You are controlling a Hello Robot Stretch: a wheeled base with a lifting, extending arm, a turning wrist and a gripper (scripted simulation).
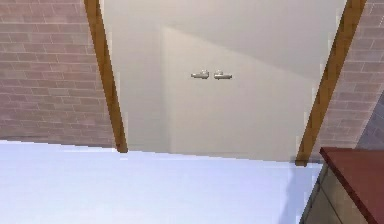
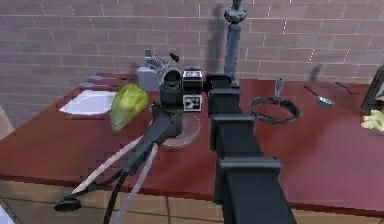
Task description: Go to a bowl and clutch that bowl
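Note:
A dark, round, bowl-like vessel (image 2: 273,110) stands on the red-brown table (image 2: 330,150), just right of the arm's dark bar (image 2: 240,160). A pale round dish-like shape (image 2: 183,132) lies on the tabletop by the gripper's body. The gripper (image 2: 93,207) reaches down toward the arm side view's lower left. Its thin fingers (image 2: 110,172) end over the table's front edge with only bare table and floor behind them, so it holds nothing. Left of the gripper's body and its white marked squares (image 2: 190,98) sits a green leafy lump (image 2: 128,105).
On the table are a white flat sheet or plate (image 2: 90,100), a tall grey bottle-like thing (image 2: 235,45), a spoon (image 2: 321,97) and a yellowish thing (image 2: 372,122). A brick wall (image 2: 80,40) stands behind. Ahead, a cream door (image 1: 215,80) stands between brick walls, with the table's corner (image 1: 355,175) at lower right.

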